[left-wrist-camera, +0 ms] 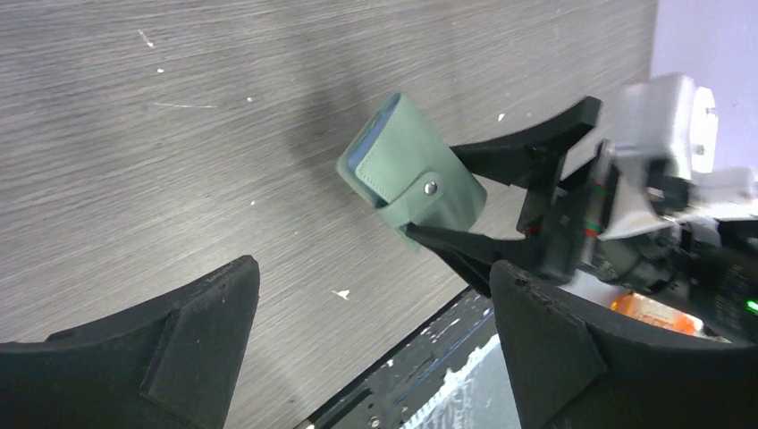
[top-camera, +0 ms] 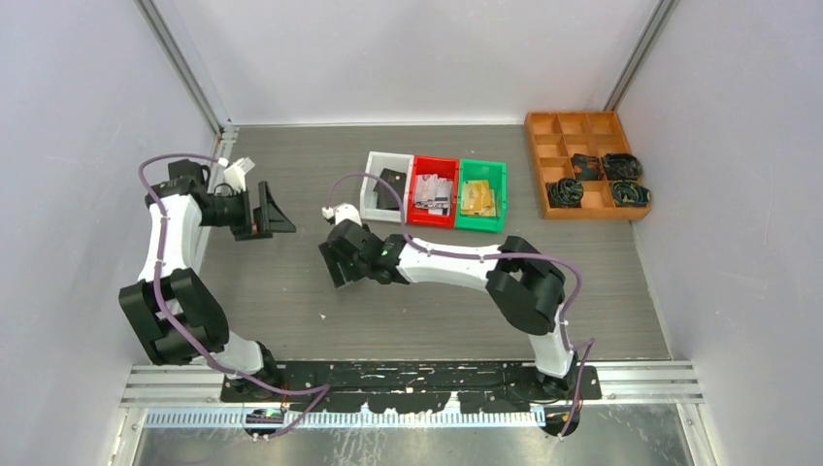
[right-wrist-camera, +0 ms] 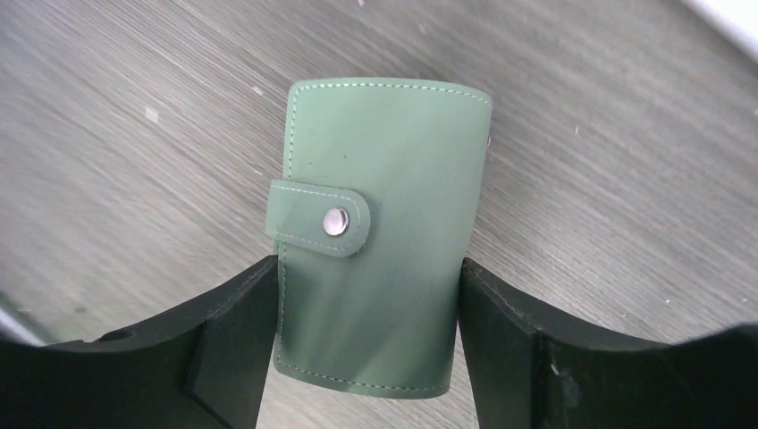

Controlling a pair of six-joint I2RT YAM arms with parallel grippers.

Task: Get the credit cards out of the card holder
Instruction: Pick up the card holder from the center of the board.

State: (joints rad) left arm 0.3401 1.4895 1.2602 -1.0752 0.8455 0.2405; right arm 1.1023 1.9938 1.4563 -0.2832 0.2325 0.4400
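The pale green card holder (right-wrist-camera: 380,223) is snapped shut by its tab and stud, and my right gripper (right-wrist-camera: 369,268) is shut on its two long edges, holding it just over the table. In the left wrist view the card holder (left-wrist-camera: 407,170) hangs tilted between the right fingers (left-wrist-camera: 527,152). My left gripper (left-wrist-camera: 374,273) is open and empty, apart from it on the left (top-camera: 272,212). Credit cards lie in the bins: a black one (top-camera: 391,184), silver-grey ones (top-camera: 432,191) and gold ones (top-camera: 477,199). What the holder contains is hidden.
The white bin (top-camera: 374,160), red bin (top-camera: 434,163) and green bin (top-camera: 485,167) stand in a row at the back centre. An orange divided tray (top-camera: 553,126) with black coiled cables (top-camera: 592,180) sits at the back right. Walls close in on both sides.
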